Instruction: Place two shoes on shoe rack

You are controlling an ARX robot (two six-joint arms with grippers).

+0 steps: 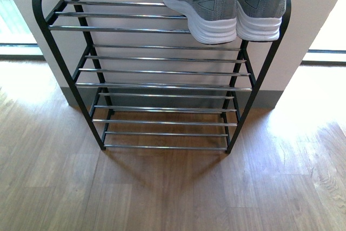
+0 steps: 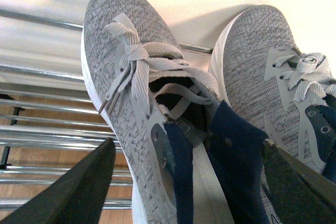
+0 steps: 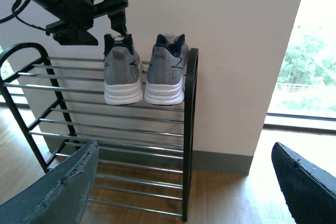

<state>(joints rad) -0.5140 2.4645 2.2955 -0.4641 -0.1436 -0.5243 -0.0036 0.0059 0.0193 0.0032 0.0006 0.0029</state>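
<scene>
Two grey knit sneakers, one (image 1: pixel 200 4) beside the other (image 1: pixel 262 4), stand together at the right end of the shoe rack's (image 1: pixel 162 71) top shelf, heels toward me. In the left wrist view my left gripper (image 2: pixel 189 182) is open just above the heel of the left-hand sneaker (image 2: pixel 126 77), and one finger (image 2: pixel 299 182) overlaps the second sneaker (image 2: pixel 262 61). The right wrist view shows the left arm (image 3: pixel 73 9) hovering over the left-hand shoe. My right gripper (image 3: pixel 184 192) is open and empty, well back from the rack. Neither arm appears in the front view.
The rack's lower chrome shelves (image 1: pixel 162 109) hold nothing. It stands against a white wall (image 3: pixel 236 51) with a grey baseboard (image 3: pixel 220 161), on a wooden floor (image 1: pixel 173 193). Bright windows flank the wall on both sides (image 3: pixel 304 77).
</scene>
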